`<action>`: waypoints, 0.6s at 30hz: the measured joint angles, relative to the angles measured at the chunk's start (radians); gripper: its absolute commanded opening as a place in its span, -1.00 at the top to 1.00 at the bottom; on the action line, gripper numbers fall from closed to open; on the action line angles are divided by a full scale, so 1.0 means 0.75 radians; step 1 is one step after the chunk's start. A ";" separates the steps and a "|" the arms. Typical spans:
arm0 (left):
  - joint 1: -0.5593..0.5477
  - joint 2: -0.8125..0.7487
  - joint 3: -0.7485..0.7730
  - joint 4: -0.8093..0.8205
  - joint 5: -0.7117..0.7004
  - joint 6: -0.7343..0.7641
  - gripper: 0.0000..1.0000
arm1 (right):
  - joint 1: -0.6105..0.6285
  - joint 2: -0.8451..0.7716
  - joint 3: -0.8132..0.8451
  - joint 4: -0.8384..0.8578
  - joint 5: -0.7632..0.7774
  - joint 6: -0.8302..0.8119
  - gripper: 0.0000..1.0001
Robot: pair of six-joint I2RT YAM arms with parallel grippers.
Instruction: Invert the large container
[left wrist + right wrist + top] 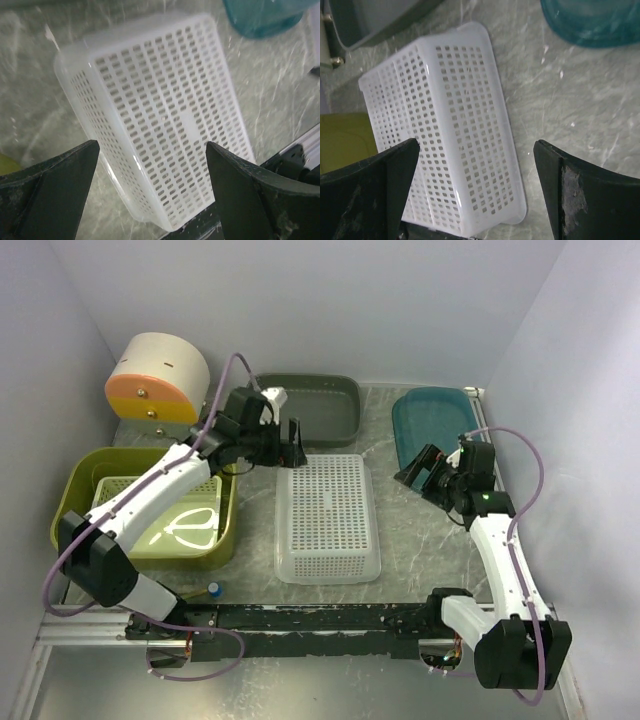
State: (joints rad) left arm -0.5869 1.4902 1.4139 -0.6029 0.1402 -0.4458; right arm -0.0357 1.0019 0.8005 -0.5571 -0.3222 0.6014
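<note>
Top external: inverted white container [328, 515] between left fingers [296, 446] and right fingers [421, 468]; both spread, empty.

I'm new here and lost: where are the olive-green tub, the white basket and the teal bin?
olive-green tub [72, 492], top view, on its left wall.
white basket [165, 120], left wrist view, on its slotted upturned bottom.
teal bin [590, 22], right wrist view, on its visible wall.

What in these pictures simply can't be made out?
- Olive tub: top view, left arm crosses it, tray covers its floor.
- Blue item by the rail: top view, too small to identify.
- Teal bin: wrist views, cut off by the top edge.
- Basket interior: upside down, hidden in every view.
</note>
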 measured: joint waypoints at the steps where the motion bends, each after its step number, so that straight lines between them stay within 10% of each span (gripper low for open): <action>1: -0.021 0.004 -0.034 0.002 -0.004 -0.008 -0.99 | 0.000 -0.004 0.026 -0.005 0.022 -0.016 -1.00; 18: -0.114 0.196 -0.369 0.213 0.129 -0.111 -0.99 | -0.061 0.403 0.057 0.167 0.315 0.027 -1.00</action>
State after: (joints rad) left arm -0.6724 1.6375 1.1370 -0.4431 0.2367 -0.5289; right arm -0.0814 1.3045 0.8433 -0.4316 -0.0860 0.6220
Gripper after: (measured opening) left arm 0.997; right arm 0.999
